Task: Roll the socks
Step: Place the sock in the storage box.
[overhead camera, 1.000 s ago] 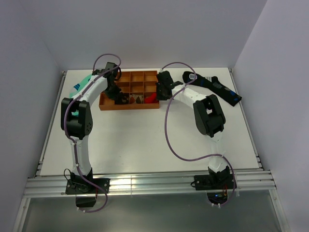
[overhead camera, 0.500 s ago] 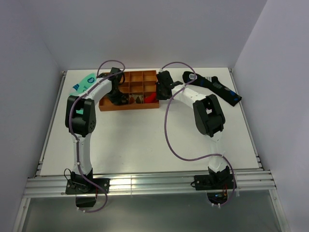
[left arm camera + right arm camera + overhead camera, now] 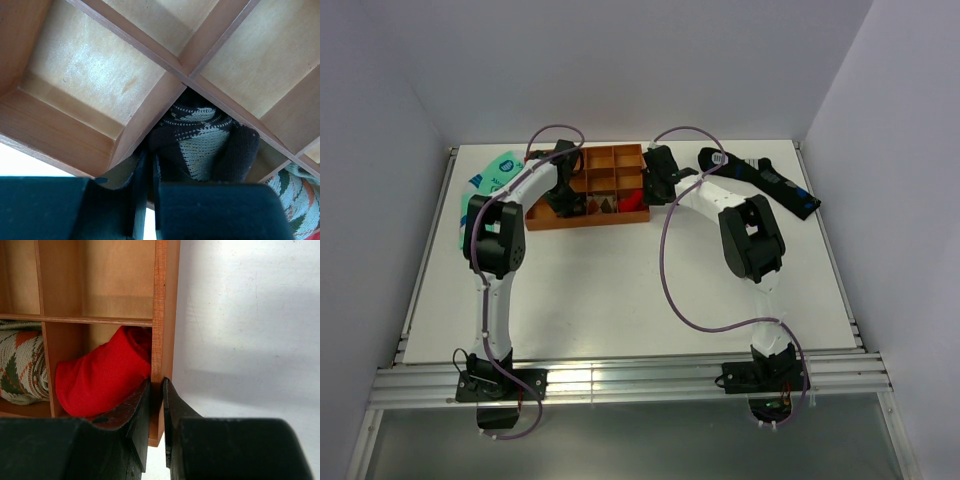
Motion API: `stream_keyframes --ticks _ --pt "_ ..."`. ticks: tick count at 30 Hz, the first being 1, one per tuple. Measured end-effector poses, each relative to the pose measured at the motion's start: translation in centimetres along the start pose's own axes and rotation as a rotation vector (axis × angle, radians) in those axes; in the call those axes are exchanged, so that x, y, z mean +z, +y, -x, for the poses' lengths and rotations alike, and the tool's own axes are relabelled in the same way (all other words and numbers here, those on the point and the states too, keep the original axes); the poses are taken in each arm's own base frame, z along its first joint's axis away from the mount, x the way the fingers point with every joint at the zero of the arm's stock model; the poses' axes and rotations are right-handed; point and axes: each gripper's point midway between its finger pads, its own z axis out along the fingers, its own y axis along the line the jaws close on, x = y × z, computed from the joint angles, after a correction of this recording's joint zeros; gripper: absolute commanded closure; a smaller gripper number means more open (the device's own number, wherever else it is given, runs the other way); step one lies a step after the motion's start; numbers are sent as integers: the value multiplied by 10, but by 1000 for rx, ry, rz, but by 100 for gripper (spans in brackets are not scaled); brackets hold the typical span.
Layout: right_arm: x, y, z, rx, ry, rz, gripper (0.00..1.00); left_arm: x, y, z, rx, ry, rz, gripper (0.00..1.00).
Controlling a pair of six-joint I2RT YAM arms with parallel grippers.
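Your left claw [image 3: 149, 161] is closed to a thin slit at the near-left part of the wooden tray [image 3: 610, 158]. No tray wall is nipped between its jaws. The socks [image 3: 200, 140], a rolled black bundle with pale grey patches, sit in a near-row compartment, tucked under a divider just beyond that claw's tips. No part of them lies between the jaws.

Your right claw [image 3: 156, 387] is pinched on the tray's right-hand outer wall, with one finger inside the corner compartment and one outside over the desk [image 3: 620, 290]. A red bundle [image 3: 100, 380] fills that compartment and touches the inner finger. A green, orange and cream knitted bundle [image 3: 20, 365] lies in the next compartment to its left.

The tray stands at the far side of the desk. A mint-green sock [image 3: 495, 172] lies flat to its left and a dark navy sock [image 3: 770, 182] to its right.
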Motion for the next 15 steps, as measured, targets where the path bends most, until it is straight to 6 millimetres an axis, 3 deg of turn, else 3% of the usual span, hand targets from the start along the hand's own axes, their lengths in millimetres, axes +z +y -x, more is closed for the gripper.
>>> stream_keyframes --ticks 8,15 --pt "0 0 0 -1 -1 0 100 -10 1 3 -3 1 -23 76" --pt "0 0 0 -1 -1 0 100 -41 3 11 -27 -5 -88 74"
